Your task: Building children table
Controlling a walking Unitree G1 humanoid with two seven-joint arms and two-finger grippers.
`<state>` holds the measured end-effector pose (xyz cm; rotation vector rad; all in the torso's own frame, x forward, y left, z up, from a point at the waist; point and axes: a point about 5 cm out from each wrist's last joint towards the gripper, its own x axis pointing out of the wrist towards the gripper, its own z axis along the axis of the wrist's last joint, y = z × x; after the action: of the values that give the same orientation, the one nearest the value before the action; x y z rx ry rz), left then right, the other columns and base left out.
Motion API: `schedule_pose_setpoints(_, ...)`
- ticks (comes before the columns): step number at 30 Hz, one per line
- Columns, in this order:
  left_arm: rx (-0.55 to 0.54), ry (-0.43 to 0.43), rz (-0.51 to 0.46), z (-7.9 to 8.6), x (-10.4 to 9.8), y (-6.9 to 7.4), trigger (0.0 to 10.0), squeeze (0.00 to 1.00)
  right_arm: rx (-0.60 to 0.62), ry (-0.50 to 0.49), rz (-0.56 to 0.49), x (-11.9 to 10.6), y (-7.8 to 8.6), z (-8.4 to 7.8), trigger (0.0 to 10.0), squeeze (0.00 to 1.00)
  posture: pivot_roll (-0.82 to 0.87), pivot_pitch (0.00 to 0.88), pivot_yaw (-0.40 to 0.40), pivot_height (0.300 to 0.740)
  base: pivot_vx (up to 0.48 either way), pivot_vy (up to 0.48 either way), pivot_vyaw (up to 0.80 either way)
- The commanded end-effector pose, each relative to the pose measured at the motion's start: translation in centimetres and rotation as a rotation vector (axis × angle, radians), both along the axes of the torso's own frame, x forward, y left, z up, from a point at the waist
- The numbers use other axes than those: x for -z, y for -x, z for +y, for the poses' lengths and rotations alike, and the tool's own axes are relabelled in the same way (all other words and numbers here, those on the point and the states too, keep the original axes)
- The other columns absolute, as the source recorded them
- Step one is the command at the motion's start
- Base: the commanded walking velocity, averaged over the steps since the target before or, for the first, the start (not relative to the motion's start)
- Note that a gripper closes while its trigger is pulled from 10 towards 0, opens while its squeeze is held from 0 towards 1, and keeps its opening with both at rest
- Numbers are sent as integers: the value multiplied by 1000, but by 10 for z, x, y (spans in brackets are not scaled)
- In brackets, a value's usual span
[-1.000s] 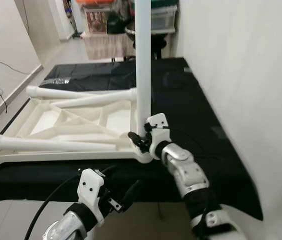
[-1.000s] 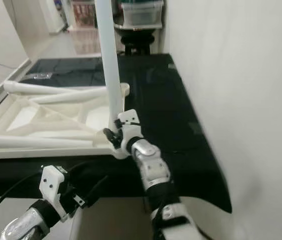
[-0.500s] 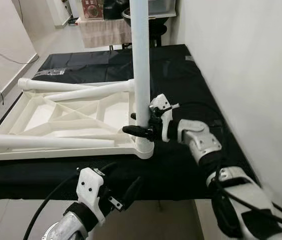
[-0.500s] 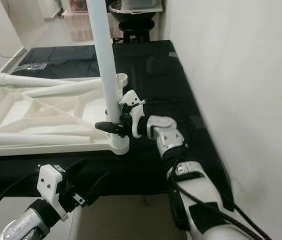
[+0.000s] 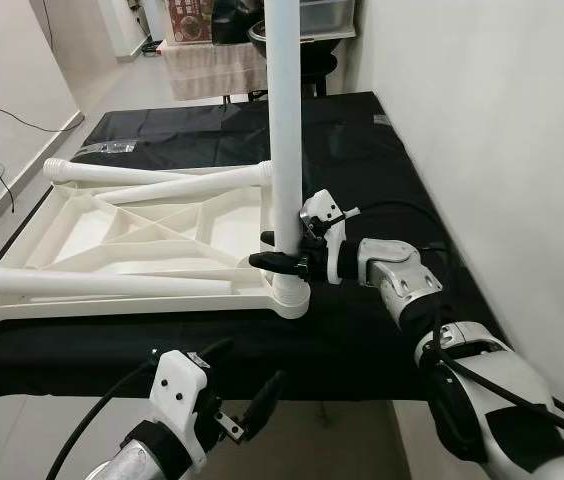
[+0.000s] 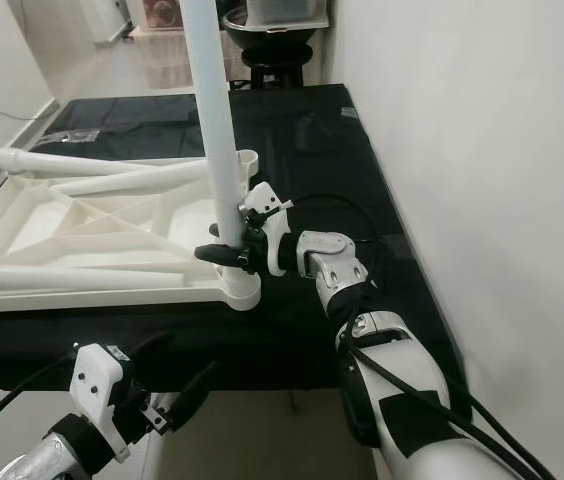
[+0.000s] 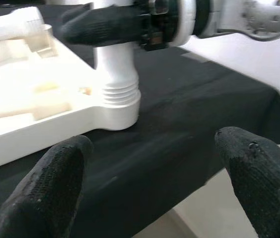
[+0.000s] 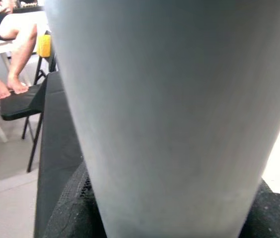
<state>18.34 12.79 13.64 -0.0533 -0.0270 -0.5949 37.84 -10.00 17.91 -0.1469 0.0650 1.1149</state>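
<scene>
At the near right corner of the upside-down table top (image 5: 112, 250), a white leg (image 5: 284, 130) stands up.
The right gripper (image 5: 284, 262) squeezes this leg low down; the left gripper (image 7: 150, 168) hangs open by the black cloth's (image 5: 362, 180) near edge.

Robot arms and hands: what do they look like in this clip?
Both arms are silver metal segments with black joints. Each wrist carries a white plastic housing, and each hand has two long black fingers. The left hand trails a thick black cable; its fingertips look textured. The right hand has thin black cables looping along the forearm.
</scene>
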Motion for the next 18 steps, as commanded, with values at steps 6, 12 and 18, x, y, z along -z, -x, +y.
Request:
schedule_pose_setpoints(6, -31, 8, 36, 8, 3, -1, 10000, 0, 824, -4, 189, 62, 43, -5, 0, 0, -9, 123, 43, 740, 0, 0, 0)
schedule_pose_setpoints(12, -4, 13, 19, -3, -1, -11, 10000, 0, 527, 2, 121, 61, 57, 75, 0, 0, 18, 117, 19, 740, 0, 0, 0)
schedule_pose_setpoints(18, -19, 27, 21, -1, -2, -14, 10000, 0, 668, 46, 95, 53, 55, 52, 10000, 0, -11, 131, 25, 740, 0, 0, 0)
